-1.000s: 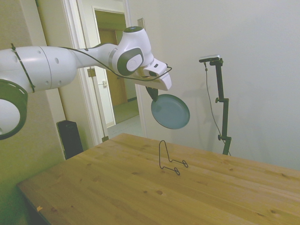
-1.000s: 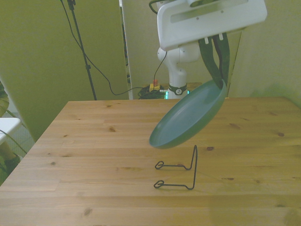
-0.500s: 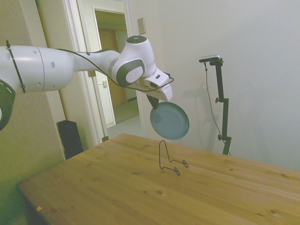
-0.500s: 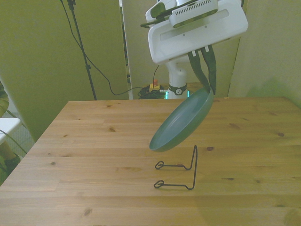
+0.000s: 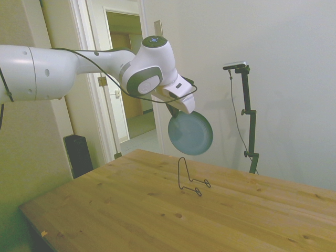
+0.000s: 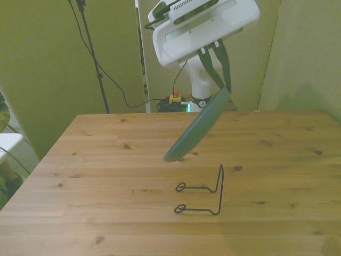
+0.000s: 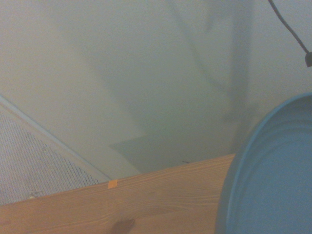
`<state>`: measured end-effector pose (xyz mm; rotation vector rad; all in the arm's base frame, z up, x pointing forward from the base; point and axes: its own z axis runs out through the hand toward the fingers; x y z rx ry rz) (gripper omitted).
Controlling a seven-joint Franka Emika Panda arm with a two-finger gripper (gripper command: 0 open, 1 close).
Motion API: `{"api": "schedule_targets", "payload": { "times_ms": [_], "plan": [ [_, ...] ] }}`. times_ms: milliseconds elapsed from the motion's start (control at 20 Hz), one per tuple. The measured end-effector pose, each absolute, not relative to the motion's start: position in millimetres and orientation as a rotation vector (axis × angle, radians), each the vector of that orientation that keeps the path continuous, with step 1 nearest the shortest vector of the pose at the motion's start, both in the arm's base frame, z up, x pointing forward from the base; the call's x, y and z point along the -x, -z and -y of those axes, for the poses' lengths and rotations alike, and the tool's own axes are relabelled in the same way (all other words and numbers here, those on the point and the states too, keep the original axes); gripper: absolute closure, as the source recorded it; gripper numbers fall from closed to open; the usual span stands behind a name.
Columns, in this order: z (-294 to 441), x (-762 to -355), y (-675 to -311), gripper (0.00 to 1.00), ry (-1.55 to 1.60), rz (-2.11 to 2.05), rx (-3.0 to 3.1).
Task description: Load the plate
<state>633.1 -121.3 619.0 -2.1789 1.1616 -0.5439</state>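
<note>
Plate first: your round, shallow, matte teal-green plate (image 5: 190,133) hangs in the air above the wooden table (image 5: 157,210), pinched at its upper rim by the dark two-finger gripper (image 6: 221,85) of the white arm (image 5: 79,68). You can see its fingers pressed against the rim from both sides. In the front view the plate (image 6: 196,128) is tipped steeply, nearly edge-on, its low edge toward that view's left. It touches nothing below. Under it, a little nearer the front camera, stands the thin black wire stand (image 6: 205,194), upright on the table and bare. In the wrist view the plate (image 7: 273,180) is close up at the right.
</note>
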Motion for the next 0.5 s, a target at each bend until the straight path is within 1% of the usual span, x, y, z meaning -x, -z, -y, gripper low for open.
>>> {"api": "schedule_targets", "payload": {
  "times_ms": [150,500],
  "plan": [
    [126,-633,-602,1.00,0.530,-1.151,2.168],
    [125,-642,-579,1.00,0.448,-1.084,2.130]
  ]
}}
